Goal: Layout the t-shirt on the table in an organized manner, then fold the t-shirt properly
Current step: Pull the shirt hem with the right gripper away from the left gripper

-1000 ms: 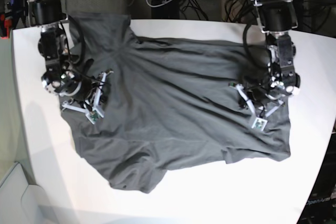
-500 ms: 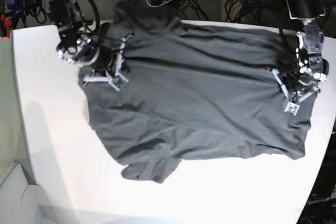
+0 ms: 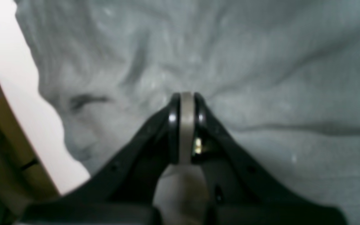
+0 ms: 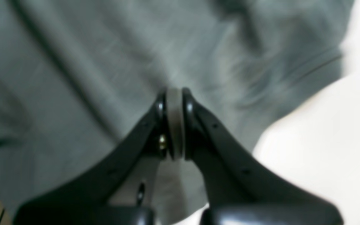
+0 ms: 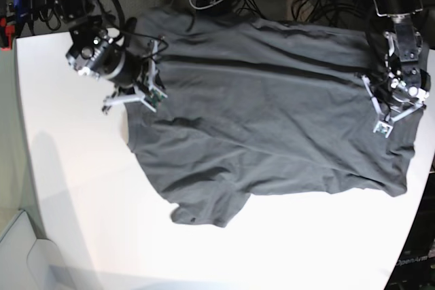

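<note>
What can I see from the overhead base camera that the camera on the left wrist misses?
Only the base view shows the whole t-shirt spread over the white table, both arms, the right gripper, and cables behind the table's far edge. Only the left wrist view shows up close that the left gripper is pinched shut on the cloth, with wrinkles fanning out from the pinch. Both show dark grey fabric and a bare strip of table beside it.

Pinching a fold of the soft, dark charcoal-grey fabric t-shirt [image 4: 83, 59] between the black right claw [image 4: 173, 93] tips; showing the smooth white surface [image 4: 317, 137] at right, beyond the hem.
</note>
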Robot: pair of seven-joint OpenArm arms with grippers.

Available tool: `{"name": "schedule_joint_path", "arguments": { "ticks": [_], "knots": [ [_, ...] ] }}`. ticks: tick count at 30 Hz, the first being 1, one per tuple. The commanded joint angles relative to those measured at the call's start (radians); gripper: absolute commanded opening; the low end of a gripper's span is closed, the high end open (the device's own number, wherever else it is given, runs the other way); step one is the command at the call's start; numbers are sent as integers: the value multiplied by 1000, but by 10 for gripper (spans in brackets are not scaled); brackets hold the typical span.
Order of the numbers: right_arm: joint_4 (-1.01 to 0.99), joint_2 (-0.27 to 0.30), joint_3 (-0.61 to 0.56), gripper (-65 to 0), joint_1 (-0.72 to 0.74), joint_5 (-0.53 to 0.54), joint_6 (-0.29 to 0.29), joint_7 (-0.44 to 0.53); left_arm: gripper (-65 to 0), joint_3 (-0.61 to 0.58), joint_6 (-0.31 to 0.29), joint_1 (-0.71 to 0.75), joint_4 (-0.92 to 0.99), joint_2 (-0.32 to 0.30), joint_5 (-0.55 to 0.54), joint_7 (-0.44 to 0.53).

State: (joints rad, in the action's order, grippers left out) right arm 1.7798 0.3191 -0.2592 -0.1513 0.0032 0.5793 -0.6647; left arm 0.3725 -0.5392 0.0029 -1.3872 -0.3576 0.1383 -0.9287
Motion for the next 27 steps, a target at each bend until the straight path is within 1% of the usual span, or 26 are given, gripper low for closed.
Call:
{"name": "schedule_joint_path", "arguments": {
  "ticks": [1, 5, 7, 13, 16, 20, 22, 25, 27],
  "knots": [
    [21, 5, 5, -650, 34, 10, 0, 26, -647, 18, 8, -22, -42, -21, 5, 1],
    [-38, -2, -2, -650, 141, 11, 1, 26, -647, 26, 8, -24, -110, -19, 5, -14],
    [-97, -25, -12, -650, 220, 11, 1, 26, -647, 26, 12, -39, -133, -18, 5, -14],
    [-358, -76, -85, -650, 471, 11, 3, 35, -647, 27, 18, -79, -123, -18, 5, -16],
    [-522, -114, -121, -650, 599, 11, 3, 50, -647, 27, 18, -86, -79, -16, 5, -14],
    [-783, -157, -156, -650, 738, 11, 24, 151, -647, 39, 18, -113, -40, 25, 5, -14],
    [-907, -166, -160, -650, 781, 11, 24, 214, -647, 69, 18, -111, -44, 35, 5, -14],
    [-1081, -171, -160, -650, 841, 11, 24, 334, -647, 107, 18, -111, -33, 56, 5, -14],
    [-1193, -183, -160, -650, 876, 11, 24, 400, -647, 116, 18, -111, -33, 58, 5, -14]
  ]
}}
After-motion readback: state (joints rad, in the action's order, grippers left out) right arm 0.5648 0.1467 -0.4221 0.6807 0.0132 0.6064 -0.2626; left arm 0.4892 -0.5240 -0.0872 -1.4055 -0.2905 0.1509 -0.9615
